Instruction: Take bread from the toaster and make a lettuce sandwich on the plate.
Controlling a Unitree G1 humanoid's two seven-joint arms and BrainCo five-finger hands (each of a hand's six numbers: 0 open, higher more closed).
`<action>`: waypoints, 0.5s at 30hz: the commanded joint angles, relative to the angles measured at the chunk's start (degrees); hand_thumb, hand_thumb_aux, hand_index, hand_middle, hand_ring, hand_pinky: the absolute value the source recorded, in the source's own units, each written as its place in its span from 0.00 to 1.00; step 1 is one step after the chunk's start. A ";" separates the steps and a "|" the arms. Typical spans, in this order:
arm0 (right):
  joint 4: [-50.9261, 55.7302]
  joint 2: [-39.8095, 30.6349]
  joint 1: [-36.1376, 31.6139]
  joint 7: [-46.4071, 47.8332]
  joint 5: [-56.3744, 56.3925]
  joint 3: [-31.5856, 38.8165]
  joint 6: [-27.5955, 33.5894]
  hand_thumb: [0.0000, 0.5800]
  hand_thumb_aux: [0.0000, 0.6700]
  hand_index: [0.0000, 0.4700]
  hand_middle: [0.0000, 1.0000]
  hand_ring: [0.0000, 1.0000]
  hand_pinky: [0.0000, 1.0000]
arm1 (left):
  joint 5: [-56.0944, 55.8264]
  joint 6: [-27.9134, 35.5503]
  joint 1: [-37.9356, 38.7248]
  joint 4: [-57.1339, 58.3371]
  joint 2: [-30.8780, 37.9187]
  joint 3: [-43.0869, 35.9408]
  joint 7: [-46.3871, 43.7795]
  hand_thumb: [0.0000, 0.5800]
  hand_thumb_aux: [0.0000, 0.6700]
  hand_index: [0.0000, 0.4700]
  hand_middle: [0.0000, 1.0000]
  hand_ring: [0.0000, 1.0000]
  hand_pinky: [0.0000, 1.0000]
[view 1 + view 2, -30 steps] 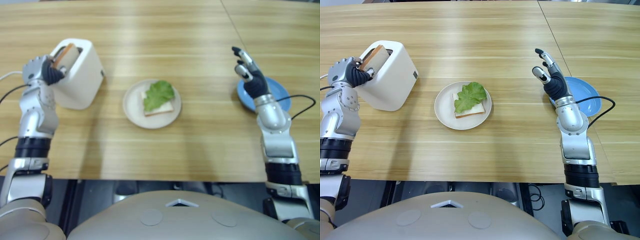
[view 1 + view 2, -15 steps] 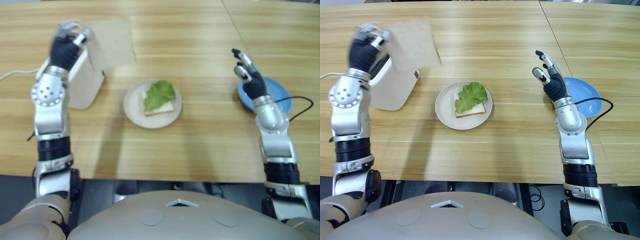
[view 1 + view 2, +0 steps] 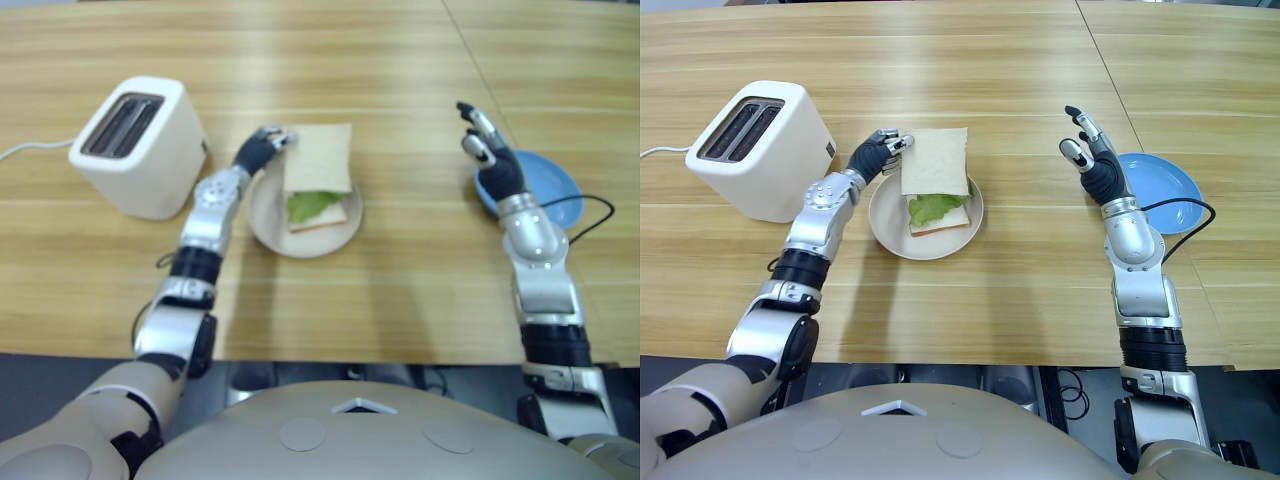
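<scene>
My left hand point(image 3: 878, 153) is shut on the edge of a slice of bread point(image 3: 936, 160), holding it just above the round cream plate point(image 3: 889, 225). On that plate lies another slice point(image 3: 939, 221) topped with a green lettuce leaf point(image 3: 930, 207), partly covered by the held slice. The white toaster point(image 3: 752, 148) stands at the left with its two slots showing dark. My right hand point(image 3: 1092, 158) is raised with its fingers spread, open, over the table beside the blue plate.
A blue plate point(image 3: 1165, 185) lies at the right, behind my right hand, with a black cable point(image 3: 1185, 212) looping over its near edge. A white cord point(image 3: 660, 153) leads off the toaster to the left. A table seam point(image 3: 1108, 70) runs back on the right.
My left hand pulled the bread slice out of the toaster, lifted it, then swung it right and down over the plate. The right hand stayed nearly still.
</scene>
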 commanded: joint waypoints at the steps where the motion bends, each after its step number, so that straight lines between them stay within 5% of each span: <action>1: 1.03 0.48 0.40 -0.26 -0.72 0.60 -0.07 0.00 0.00 0.00 0.00 0.00 0.00 | 0.87 -3.33 -3.74 9.92 -0.67 1.02 1.84 1.00 1.00 0.98 1.00 1.00 1.00; 15: 0.46 -0.18 0.48 -0.73 -6.07 3.95 -1.17 0.00 0.00 0.00 0.00 0.00 0.00 | 11.02 -8.61 -3.41 20.65 -0.43 -6.53 3.17 1.00 1.00 0.98 1.00 1.00 1.00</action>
